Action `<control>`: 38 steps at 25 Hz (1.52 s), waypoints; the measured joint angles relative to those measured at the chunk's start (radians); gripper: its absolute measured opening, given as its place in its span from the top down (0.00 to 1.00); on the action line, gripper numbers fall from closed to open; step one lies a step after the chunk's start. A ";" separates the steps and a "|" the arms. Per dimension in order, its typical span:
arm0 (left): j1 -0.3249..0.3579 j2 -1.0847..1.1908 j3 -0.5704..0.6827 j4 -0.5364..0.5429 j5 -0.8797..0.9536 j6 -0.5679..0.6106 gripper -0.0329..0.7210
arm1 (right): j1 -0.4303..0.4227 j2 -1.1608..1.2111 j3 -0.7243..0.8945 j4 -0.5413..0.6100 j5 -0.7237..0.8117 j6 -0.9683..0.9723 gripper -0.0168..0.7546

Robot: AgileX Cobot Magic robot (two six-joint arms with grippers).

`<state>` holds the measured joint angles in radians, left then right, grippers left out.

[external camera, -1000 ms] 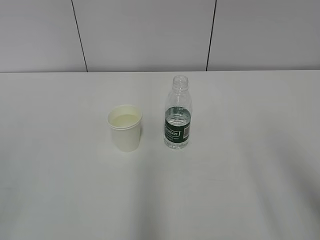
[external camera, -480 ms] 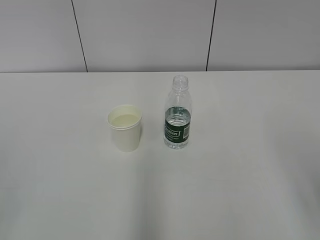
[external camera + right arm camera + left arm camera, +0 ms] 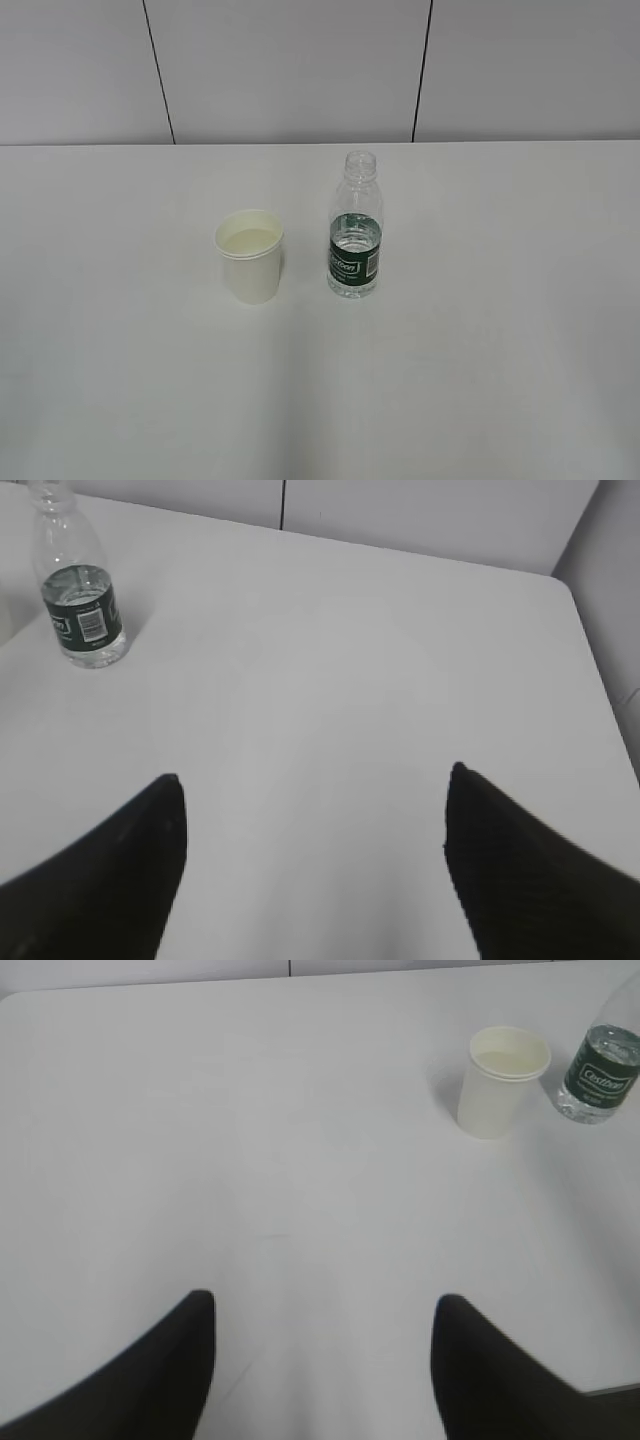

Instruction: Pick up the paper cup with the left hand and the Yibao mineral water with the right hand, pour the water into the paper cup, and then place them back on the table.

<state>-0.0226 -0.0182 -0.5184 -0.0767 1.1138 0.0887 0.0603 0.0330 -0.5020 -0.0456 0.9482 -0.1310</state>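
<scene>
The white paper cup [image 3: 250,256] stands upright on the white table [image 3: 480,340], with pale liquid inside. The uncapped Yibao mineral water bottle [image 3: 356,227] stands just to its right, partly filled. Neither arm shows in the exterior view. In the left wrist view my left gripper [image 3: 325,1305] is open and empty over bare table, with the cup [image 3: 503,1080] and bottle [image 3: 600,1075] far off at the upper right. In the right wrist view my right gripper [image 3: 315,780] is open and empty, with the bottle [image 3: 78,595] far at the upper left.
A grey panelled wall [image 3: 300,70] runs behind the table's far edge. The table's right edge and far corner [image 3: 570,580] show in the right wrist view.
The cup and bottle have not moved. Faint shadows at the lower edge of the table have shifted and faded.
</scene>
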 joint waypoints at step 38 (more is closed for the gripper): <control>0.000 0.000 0.000 -0.001 0.000 0.000 0.34 | 0.000 -0.049 0.005 0.010 0.187 0.075 0.21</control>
<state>-0.0226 -0.0182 -0.5184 -0.0778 1.1138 0.0887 0.0603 -0.0160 -0.4969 -0.0355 1.1355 -0.0556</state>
